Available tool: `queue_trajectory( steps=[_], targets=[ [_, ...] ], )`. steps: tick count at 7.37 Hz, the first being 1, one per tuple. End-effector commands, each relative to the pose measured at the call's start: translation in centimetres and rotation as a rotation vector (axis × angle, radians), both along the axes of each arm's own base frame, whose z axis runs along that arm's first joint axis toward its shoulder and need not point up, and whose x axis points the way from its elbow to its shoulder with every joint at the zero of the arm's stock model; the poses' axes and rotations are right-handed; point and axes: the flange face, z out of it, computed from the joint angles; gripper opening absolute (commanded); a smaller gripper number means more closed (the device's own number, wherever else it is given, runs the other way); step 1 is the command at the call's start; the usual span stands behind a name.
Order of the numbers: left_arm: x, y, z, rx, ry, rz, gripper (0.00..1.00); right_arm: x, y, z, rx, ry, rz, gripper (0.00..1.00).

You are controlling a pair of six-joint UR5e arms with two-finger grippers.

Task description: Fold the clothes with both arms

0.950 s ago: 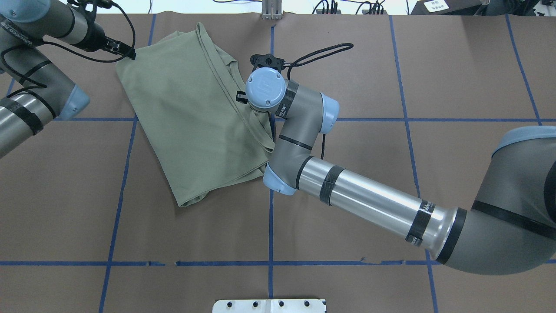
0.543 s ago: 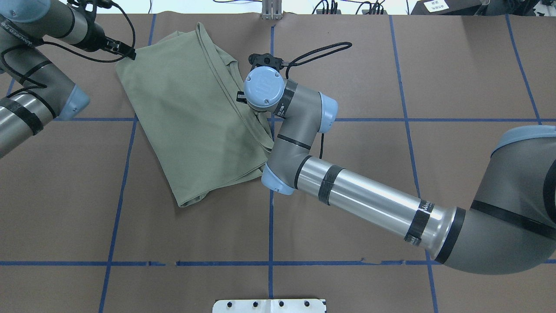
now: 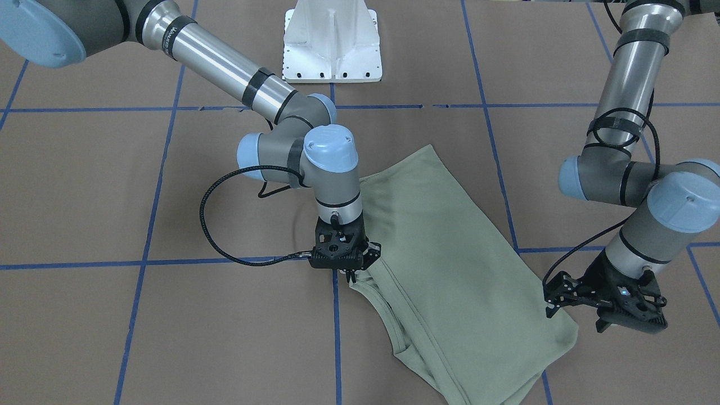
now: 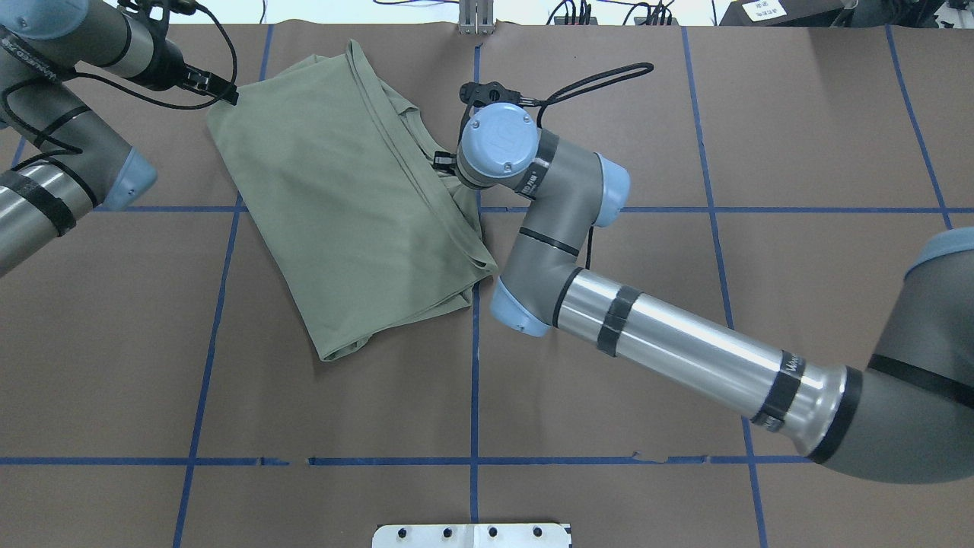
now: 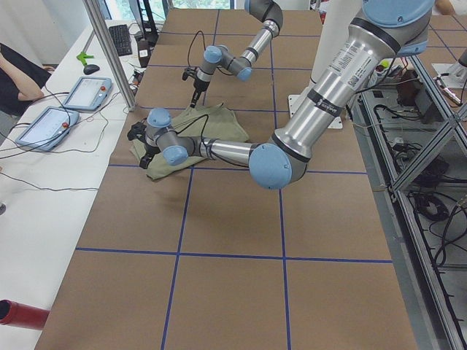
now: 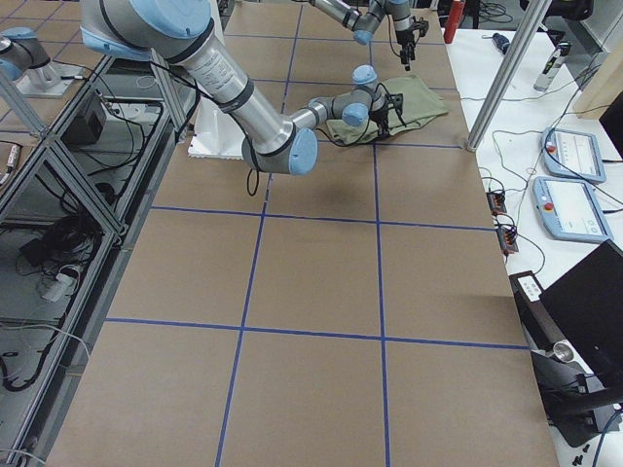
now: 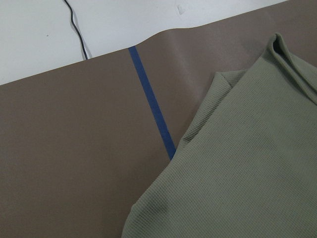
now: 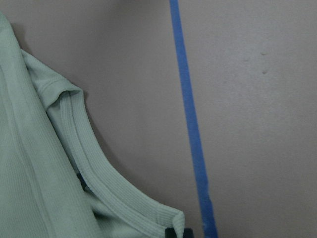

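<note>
Front-facing view: the sage-green shirt [image 3: 450, 270] lies folded on the brown table [image 3: 112, 185], stretching from the middle toward 5 o'clock. The right gripper [image 3: 350, 275] points down at a tilt at the shirt's 9 o'clock edge, with its fingers pinched together on the ribbed collar. The left gripper [image 3: 575, 313] hangs at the shirt's 3 o'clock edge, near the lower corner. It is open. A white pedestal [image 3: 332, 39] stands at 12 o'clock.

Overhead view: the shirt [image 4: 342, 198] sits at 10 o'clock from the table's centre, lying at a slant. The right arm [image 4: 670, 350] comes in from 4 o'clock. Its wrist covers most of its gripper at the shirt's 3 o'clock side. The left gripper [image 4: 226, 93] meets the shirt's 11 o'clock corner.

Left-side view: the shirt [image 5: 222, 124] is at 11 o'clock. The near left arm [image 5: 306, 109] reaches to the shirt's 9 o'clock end.

Right-side view: the shirt [image 6: 419, 102] is at 1 o'clock, and the near arm's wrist is against it.

Left wrist view: knit fabric [image 7: 247, 168] fills the 4 o'clock quarter, lying over a blue tape line [image 7: 151, 99].

Right wrist view: the collar [image 8: 99, 168] curves from 10 o'clock down to 6 o'clock, where a dark fingertip [image 8: 176, 233] sits at its edge. A tape line runs just beside it at 3 o'clock.
</note>
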Motion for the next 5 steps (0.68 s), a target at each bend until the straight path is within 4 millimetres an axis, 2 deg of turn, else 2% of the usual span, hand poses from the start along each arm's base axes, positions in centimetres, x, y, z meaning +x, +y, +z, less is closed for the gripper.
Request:
queue_trajectory(
  steps=[1, 2, 3, 4, 5],
  targets=[
    [0.0, 0.0, 0.0, 0.001, -0.001, 0.001, 1.00, 5.8, 4.6, 5.2, 0.011, -0.022, -0.002, 0.00],
    [0.0, 0.0, 0.0, 0.001, -0.001, 0.001, 1.00, 7.3, 8.0, 5.3, 0.011, -0.004, -0.010, 0.00],
    [0.0, 0.0, 0.0, 0.001, -0.001, 0.001, 1.00, 9.0, 13.2, 5.3, 0.031, 0.026, -0.016, 0.00],
    [0.0, 0.0, 0.0, 0.001, -0.001, 0.001, 1.00, 10.8, 17.0, 4.9, 0.007, 0.024, -0.010, 0.00],
    [0.0, 0.0, 0.0, 0.001, -0.001, 0.001, 1.00, 9.6, 19.8, 5.0, -0.009, 0.034, 0.018, 0.00]
  ],
)
